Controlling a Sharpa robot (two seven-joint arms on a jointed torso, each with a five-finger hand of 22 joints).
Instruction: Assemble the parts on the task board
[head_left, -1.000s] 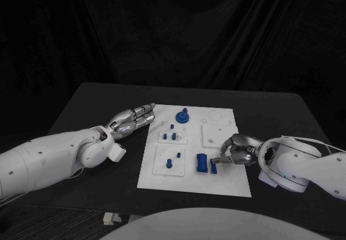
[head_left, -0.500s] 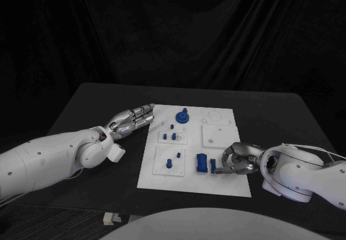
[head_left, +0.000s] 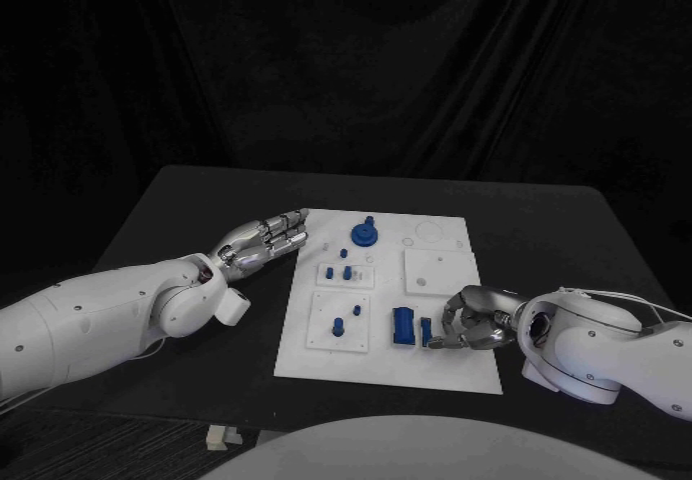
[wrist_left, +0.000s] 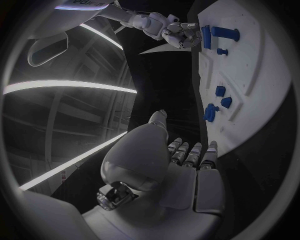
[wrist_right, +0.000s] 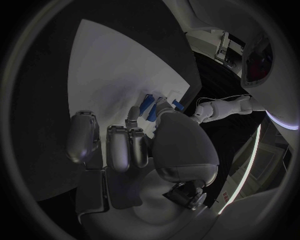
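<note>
The white task board (head_left: 447, 370) lies in the middle of the table. On it are a round blue part (head_left: 366, 234), small blue pegs (head_left: 339, 271), another peg (head_left: 339, 324), a blue block (head_left: 404, 326) and a narrow blue piece (head_left: 427, 331). My right hand (head_left: 469, 320) curls over the board's near right part, and its thumb tip touches the narrow blue piece (wrist_right: 148, 106) beside the block. My left hand (head_left: 267, 240) hovers at the board's left edge with fingers stretched out, holding nothing. The left wrist view shows the right hand (wrist_left: 170, 29) against the block (wrist_left: 205, 36).
The black table (head_left: 173, 220) extends past the board on all sides. Raised white plates (head_left: 438, 270) take up the board's left and right. A small pale object (head_left: 219, 436) lies beyond the table's near left edge.
My right hand has shifted a little toward the table's near edge, staying at the narrow blue piece. The left hand has not moved.
</note>
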